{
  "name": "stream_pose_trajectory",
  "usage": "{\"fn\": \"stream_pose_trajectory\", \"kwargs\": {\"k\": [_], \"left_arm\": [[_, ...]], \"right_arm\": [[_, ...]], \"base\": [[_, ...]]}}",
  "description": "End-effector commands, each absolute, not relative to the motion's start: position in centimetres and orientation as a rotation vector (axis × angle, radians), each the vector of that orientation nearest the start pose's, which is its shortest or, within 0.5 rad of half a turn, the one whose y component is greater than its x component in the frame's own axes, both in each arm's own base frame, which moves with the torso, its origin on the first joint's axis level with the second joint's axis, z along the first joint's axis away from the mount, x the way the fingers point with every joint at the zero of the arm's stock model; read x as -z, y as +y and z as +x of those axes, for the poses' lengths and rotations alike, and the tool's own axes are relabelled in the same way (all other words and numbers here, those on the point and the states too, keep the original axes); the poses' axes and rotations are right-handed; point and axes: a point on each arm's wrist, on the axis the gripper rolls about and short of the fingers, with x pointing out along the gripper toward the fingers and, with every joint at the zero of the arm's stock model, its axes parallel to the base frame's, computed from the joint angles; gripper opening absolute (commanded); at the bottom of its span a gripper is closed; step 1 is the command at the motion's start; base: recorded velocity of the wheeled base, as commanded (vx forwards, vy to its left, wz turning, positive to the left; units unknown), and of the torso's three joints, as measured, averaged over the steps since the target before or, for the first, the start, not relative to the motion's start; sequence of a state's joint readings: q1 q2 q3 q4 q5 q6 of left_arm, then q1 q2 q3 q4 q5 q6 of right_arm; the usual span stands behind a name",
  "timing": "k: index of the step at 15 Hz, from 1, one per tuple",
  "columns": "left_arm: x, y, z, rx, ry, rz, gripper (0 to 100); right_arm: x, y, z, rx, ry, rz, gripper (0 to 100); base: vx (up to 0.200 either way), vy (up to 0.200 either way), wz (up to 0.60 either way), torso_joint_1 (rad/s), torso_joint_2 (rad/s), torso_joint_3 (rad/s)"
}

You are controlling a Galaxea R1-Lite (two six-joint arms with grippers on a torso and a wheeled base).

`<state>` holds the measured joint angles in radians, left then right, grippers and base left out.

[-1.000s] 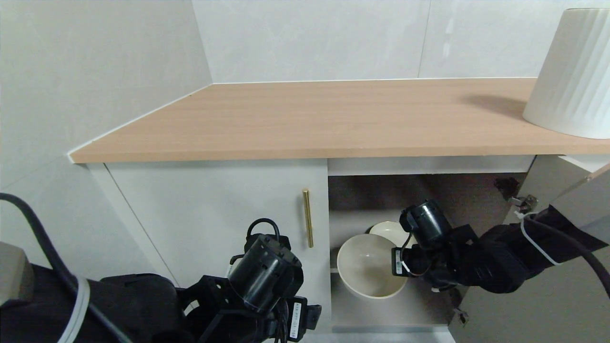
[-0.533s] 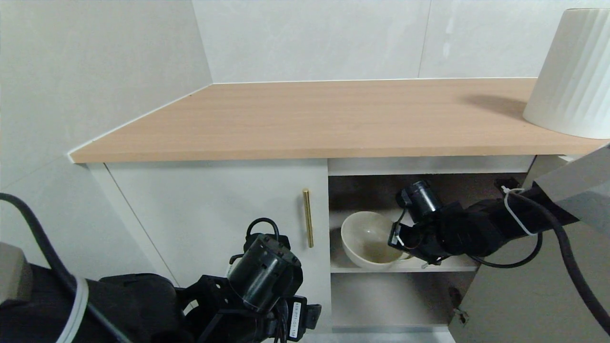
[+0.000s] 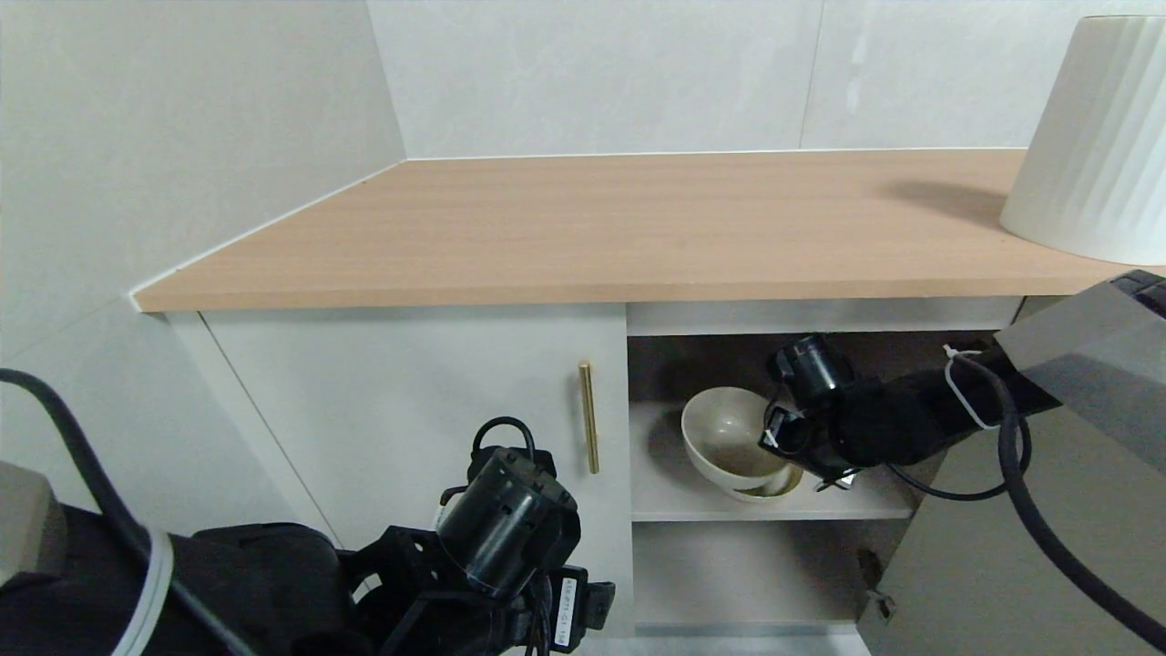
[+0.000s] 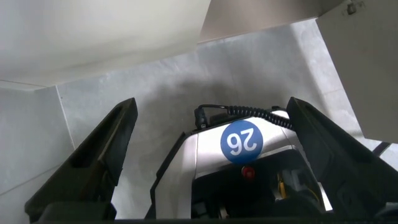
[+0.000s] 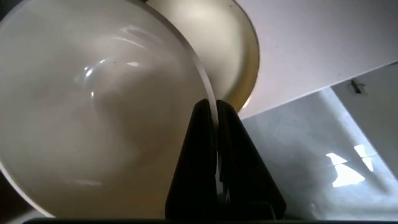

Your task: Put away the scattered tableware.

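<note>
Bowl [image 3: 724,435] tilted, mouth facing robot's left, rim pinched in right end effector [image 5: 212,118], over plate [image 5: 239,50], left end effector [image 4: 212,107] agape, empty

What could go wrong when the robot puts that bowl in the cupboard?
The jaws pinch only the rim of the tilted bowl, so it might slip and fall. It is right over a smaller dish on the shelf, so the two could knock and chip.
</note>
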<state>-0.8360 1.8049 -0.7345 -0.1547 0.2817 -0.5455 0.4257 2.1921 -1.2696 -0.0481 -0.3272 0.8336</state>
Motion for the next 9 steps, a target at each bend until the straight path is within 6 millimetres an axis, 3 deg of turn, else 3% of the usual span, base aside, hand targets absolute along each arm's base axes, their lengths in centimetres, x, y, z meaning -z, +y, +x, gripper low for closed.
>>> {"fn": "stream_pose_trajectory", "kwargs": {"k": [1, 5, 9], "left_arm": [[-9.3, -20.4, 19.4, 0.278, 0.888, -0.013, 100], [-9.3, -20.5, 19.3, 0.279, 0.889, -0.012, 100], [-9.3, -20.4, 19.4, 0.277, 0.889, -0.012, 100]], "right_arm": [[-6.8, 15.7, 37.8, 0.269, 0.782, 0.464, 0], [-5.1, 15.0, 39.1, 0.349, 0.760, 0.441, 0], [-4.9, 15.0, 39.4, 0.355, 0.755, 0.449, 0]], "base": [[0.000, 0.000, 0.00, 0.000, 0.00, 0.000], [0.000, 0.000, 0.00, 0.000, 0.00, 0.000], [0.000, 0.000, 0.00, 0.000, 0.00, 0.000]]}}
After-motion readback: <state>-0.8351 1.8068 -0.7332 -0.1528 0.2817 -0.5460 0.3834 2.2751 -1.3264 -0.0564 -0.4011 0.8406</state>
